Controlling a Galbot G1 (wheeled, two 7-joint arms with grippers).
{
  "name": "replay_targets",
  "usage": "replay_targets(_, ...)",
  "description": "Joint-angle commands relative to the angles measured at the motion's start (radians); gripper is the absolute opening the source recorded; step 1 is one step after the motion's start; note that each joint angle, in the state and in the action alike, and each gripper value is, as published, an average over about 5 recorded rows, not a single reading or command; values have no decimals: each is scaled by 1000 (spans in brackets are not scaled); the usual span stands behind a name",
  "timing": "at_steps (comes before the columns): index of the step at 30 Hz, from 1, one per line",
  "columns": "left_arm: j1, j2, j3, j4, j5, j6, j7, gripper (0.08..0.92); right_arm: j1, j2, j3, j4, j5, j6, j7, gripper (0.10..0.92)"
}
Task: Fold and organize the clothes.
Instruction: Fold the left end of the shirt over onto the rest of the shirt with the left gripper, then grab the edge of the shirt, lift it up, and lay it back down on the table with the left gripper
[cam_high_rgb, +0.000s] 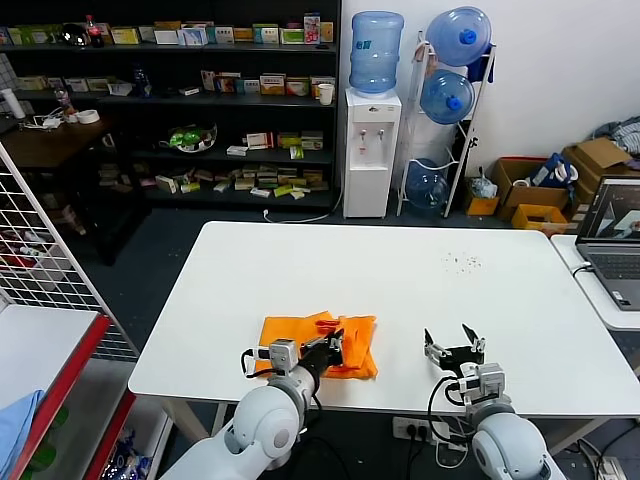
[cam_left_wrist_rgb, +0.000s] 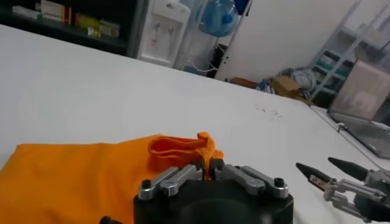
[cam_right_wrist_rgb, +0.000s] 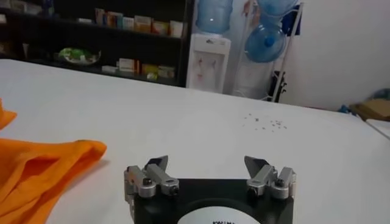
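The orange T-shirt (cam_high_rgb: 300, 333) lies bunched and partly folded on the white table (cam_high_rgb: 400, 280) near its front edge. My left gripper (cam_high_rgb: 337, 345) is shut on a raised fold of the shirt at its right part; in the left wrist view the gripper (cam_left_wrist_rgb: 207, 165) pinches an orange ridge of the shirt (cam_left_wrist_rgb: 73, 182). My right gripper (cam_high_rgb: 454, 343) is open and empty, just above the table to the right of the shirt. In the right wrist view the gripper (cam_right_wrist_rgb: 208, 163) is spread wide, with the shirt's edge (cam_right_wrist_rgb: 42, 167) off to one side.
A laptop (cam_high_rgb: 615, 235) sits on a side table at the right. A wire rack and red-edged shelf with a light blue cloth (cam_high_rgb: 15, 425) stand at the left. A water dispenser (cam_high_rgb: 371, 150) and dark shelves stand behind the table.
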Motion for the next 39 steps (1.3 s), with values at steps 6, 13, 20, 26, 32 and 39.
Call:
replay_targets(6, 10, -92, 13, 63, 25, -178, 38, 379, 1, 9, -5, -3, -6, 1, -2, 823)
replay_targets(13, 49, 18, -51, 13, 57, -171, 54, 587, 3, 2, -10, -4, -9, 2, -13, 823)
replay_targets(20, 111, 227, -125, -17, 86, -69, 128, 778, 3, -5, -14, -14, -30, 23, -63, 823)
replay_targets(26, 143, 328, -207, 7, 57, 21, 235, 822, -1, -16, -14, -20, -35, 33, -84, 823)
replay_targets(32, 132, 348, -271, 70, 24, 59, 326, 823, -10, -20, -9, -20, -31, 35, -89, 823)
replay_targets(39, 103, 334, -316, 110, -106, 115, 350, 823, -23, -22, -1, -23, -32, 40, -93, 823)
